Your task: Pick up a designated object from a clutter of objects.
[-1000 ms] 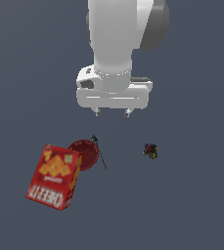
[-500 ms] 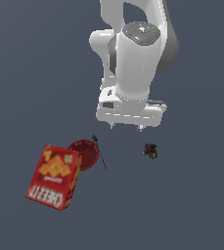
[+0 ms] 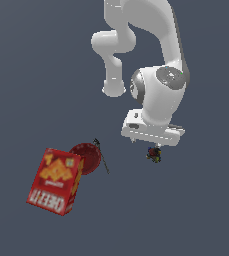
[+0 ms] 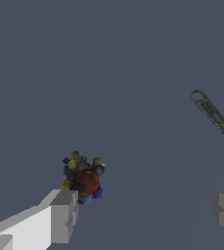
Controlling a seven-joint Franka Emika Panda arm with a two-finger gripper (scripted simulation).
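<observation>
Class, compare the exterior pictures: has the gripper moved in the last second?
Yes. The gripper has dropped and shifted toward the exterior view's right, from right of the red disc to just over the multicoloured lump.

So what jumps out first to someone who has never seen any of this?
The big white arm fills the upper half of the exterior view, its gripper hanging just above a tiny multicoloured lump. Toward the exterior view's left lies a bright red Cheez-It box, with a red disc and thin dark tool beside it. The wrist view shows the fingers wide apart.
</observation>
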